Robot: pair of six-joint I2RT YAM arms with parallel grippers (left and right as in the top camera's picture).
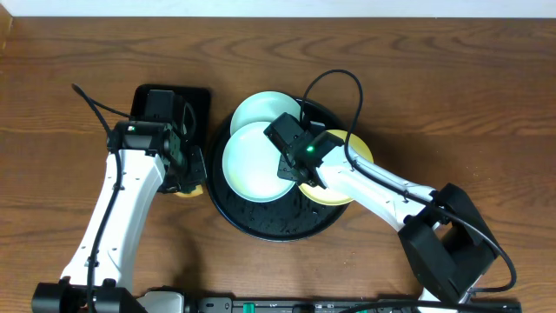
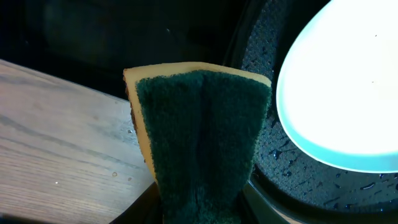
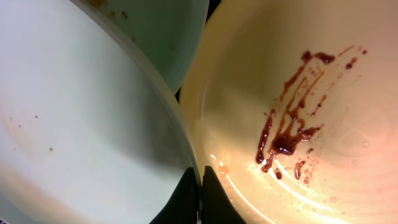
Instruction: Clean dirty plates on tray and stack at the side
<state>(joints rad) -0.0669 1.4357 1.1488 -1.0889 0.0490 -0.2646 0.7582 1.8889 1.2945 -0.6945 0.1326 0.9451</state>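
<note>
The left gripper (image 1: pixel 187 174), part-closed on a yellow sponge with a green scouring face (image 2: pixel 199 143), sits just left of the glossy black round tray (image 1: pixel 269 228), where the right gripper (image 1: pixel 287 168), fully closed, seems to pinch the right rim of the pale mint-green round plate (image 1: pixel 252 161) lying immediately right of the sponge.

Brown wood-grain table (image 1: pixel 69 52), round black tray (image 1: pixel 261 228) at centre, smaller rectangular black tray (image 1: pixel 198 97) just left of it
</note>
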